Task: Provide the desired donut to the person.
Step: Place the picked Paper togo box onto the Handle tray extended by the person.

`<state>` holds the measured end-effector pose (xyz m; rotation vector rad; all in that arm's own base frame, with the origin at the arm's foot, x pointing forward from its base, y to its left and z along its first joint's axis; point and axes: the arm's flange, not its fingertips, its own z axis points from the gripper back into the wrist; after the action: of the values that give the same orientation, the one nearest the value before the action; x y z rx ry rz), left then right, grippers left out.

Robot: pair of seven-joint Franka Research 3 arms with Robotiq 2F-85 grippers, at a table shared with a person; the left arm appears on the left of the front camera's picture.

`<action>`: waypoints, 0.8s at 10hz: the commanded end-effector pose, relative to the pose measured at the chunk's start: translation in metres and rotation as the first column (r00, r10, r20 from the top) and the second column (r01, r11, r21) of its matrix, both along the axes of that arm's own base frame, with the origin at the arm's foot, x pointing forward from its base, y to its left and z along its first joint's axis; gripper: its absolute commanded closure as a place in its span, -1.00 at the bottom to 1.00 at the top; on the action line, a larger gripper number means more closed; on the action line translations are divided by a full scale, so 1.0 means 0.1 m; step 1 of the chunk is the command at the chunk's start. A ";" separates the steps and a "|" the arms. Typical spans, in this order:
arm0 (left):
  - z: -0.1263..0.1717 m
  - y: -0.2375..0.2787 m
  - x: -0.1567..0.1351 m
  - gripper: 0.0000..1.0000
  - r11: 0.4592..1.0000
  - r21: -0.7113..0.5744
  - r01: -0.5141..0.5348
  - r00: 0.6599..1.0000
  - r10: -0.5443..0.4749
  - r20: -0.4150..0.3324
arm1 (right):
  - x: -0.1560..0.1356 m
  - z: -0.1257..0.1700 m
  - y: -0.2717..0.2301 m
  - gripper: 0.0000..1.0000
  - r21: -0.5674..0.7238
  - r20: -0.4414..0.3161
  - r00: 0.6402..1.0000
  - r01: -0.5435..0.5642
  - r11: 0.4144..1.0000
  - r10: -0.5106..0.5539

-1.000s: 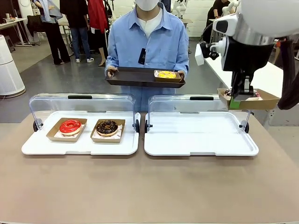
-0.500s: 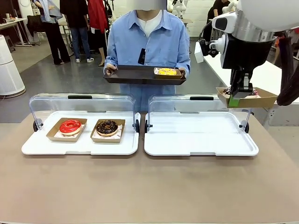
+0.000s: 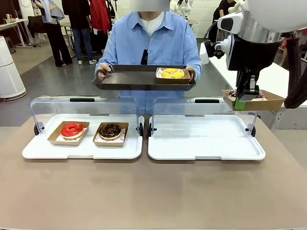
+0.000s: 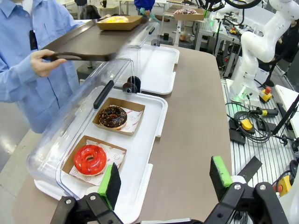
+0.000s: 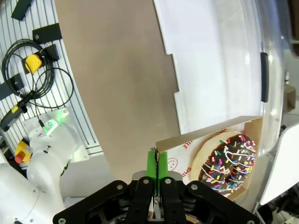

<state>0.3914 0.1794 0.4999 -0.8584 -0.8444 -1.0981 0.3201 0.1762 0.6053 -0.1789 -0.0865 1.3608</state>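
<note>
right gripper (image 3: 247,98): fingers pinching one wall of the sprinkled donut's box (image 5: 210,140), held above the right display tray (image 3: 206,143) | left gripper (image 4: 163,179): fingers spread, idle | risk: edge pinch looks thin; box may tip crossing to person's tray (image 3: 129,80), likely unsteady

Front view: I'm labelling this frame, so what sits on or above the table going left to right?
Red donut → chocolate donut → yellow donut on the person's tray → empty white tray → sprinkled donut's box, pinched by the right end effector.
</note>
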 end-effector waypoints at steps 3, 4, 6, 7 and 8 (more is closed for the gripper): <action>0.00 0.01 -0.02 -1.00 1.000 -0.014 0.007 1.000 -0.006 0.025 | -0.02 -0.01 -0.01 1.00 -0.005 0.002 1.000 0.016 1.000 -0.016; 0.00 0.01 -0.02 -1.00 1.000 -0.014 0.007 1.000 -0.006 0.025 | -0.02 -0.01 -0.01 1.00 -0.005 0.002 1.000 0.016 1.000 -0.016; 0.00 0.01 -0.02 -1.00 1.000 -0.014 0.007 1.000 -0.006 0.025 | -0.02 -0.01 -0.01 1.00 -0.005 0.002 1.000 0.016 1.000 -0.016; 0.00 0.01 -0.02 -1.00 1.000 -0.014 0.007 1.000 -0.006 0.025 | 0.00 0.00 0.00 0.97 0.000 0.000 1.000 0.000 1.000 0.000; 0.00 0.01 -0.02 -1.00 1.000 -0.014 0.007 1.000 -0.006 0.025 | -0.08 0.33 0.27 0.97 -0.055 0.116 0.992 -0.036 0.998 0.042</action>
<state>0.3914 0.1793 0.4999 -0.8585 -0.8443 -1.0983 0.3175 0.1834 0.6154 -0.2106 -0.1084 1.3781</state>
